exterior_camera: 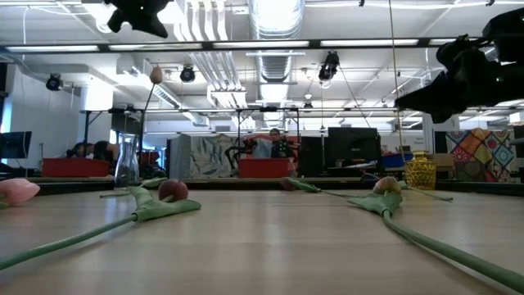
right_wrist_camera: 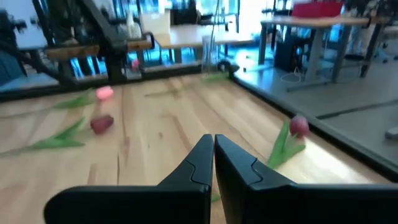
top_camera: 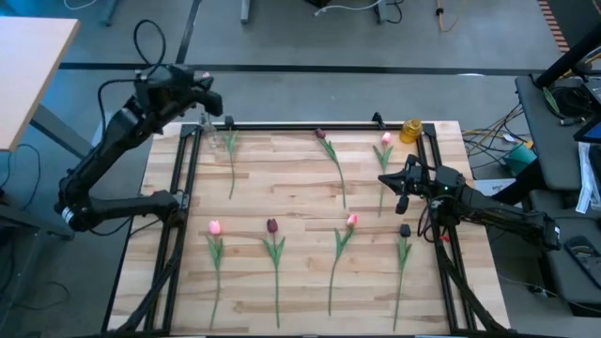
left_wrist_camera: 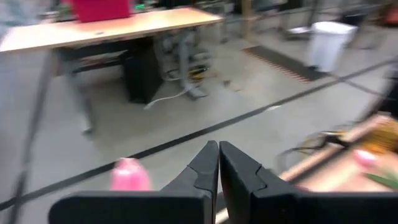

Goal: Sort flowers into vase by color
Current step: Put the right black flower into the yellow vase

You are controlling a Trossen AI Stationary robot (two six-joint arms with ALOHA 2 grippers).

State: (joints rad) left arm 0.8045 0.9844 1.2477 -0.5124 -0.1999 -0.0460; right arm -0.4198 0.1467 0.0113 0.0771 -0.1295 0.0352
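The left gripper [top_camera: 205, 89] hung closed above a clear vase [top_camera: 208, 131] holding 1 pink tulip [exterior_camera: 155, 75]; the right gripper [top_camera: 401, 188] hovered closed mid-table.

Left gripper [top_camera: 204, 94]: raised at far-left corner, fingers closed. Right gripper [top_camera: 402, 181]: low at right edge, fingers closed

Grey floor [top_camera: 310, 38], pale side table [top_camera: 28, 66], ceiling strip lights [exterior_camera: 368, 43], red bins [exterior_camera: 266, 167].
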